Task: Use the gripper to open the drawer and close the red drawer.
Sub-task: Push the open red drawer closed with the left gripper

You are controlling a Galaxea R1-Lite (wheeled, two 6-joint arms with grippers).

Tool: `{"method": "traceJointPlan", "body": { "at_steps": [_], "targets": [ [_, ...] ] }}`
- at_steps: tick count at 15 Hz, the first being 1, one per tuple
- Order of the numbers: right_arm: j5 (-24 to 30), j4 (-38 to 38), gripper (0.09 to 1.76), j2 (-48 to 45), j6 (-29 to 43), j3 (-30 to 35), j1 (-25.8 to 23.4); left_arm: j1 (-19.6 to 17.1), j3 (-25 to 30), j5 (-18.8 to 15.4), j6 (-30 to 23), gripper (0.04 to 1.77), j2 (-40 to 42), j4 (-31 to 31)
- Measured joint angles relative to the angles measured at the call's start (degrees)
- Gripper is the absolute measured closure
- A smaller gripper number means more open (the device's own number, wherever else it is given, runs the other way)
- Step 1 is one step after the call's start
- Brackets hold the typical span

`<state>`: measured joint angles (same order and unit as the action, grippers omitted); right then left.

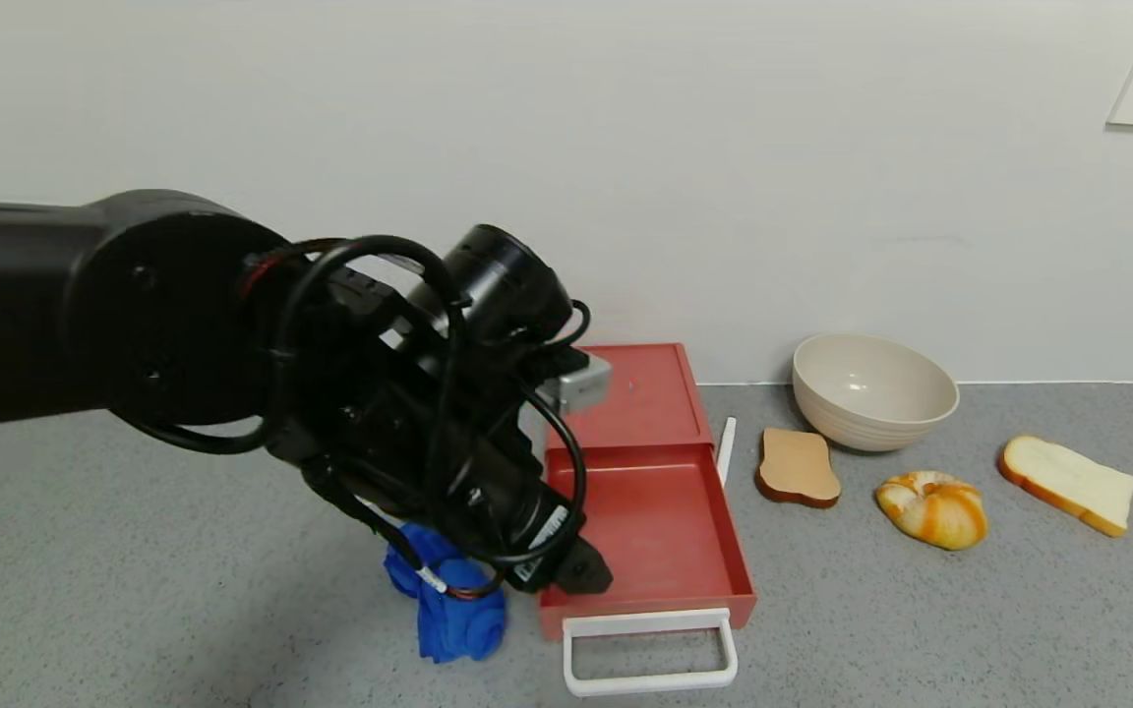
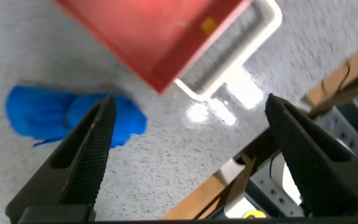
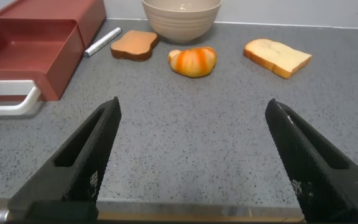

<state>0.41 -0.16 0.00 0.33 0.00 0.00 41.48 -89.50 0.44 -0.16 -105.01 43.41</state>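
The salmon-red drawer [image 1: 640, 393] stands against the wall with its red tray [image 1: 650, 521] slid out toward me. Its white loop handle [image 1: 650, 649] is at the front. My left gripper [image 1: 576, 572], black with looping cables, hangs over the tray's front left corner. In the left wrist view it [image 2: 190, 106] is open and empty above the table, with the tray [image 2: 160, 37] and handle [image 2: 229, 56] just beyond its fingers. My right gripper [image 3: 193, 109] is open and empty well above the table's front edge, away from the drawer [image 3: 36, 43]. It does not show in the head view.
A blue cloth [image 1: 448, 600] lies left of the tray under the left arm. A white marker [image 1: 726, 447], brown toast [image 1: 798, 467], a beige bowl [image 1: 871, 388], a croissant [image 1: 932, 506] and a white bread slice [image 1: 1068, 484] lie to the right.
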Motion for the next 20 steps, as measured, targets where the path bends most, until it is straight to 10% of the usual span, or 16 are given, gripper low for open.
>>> {"method": "traceJointPlan", "body": {
  "at_steps": [9,20],
  "targets": [
    [0.00,-0.02,0.14,0.00,0.02,0.00,0.00,-13.43,0.09,0.24,-13.84,0.09,2.91,-2.38],
    [0.00,-0.02,0.14,0.00,0.00,0.00,0.00,-15.19,0.09,0.27,-17.66,0.09,3.77,-2.35]
  ]
}}
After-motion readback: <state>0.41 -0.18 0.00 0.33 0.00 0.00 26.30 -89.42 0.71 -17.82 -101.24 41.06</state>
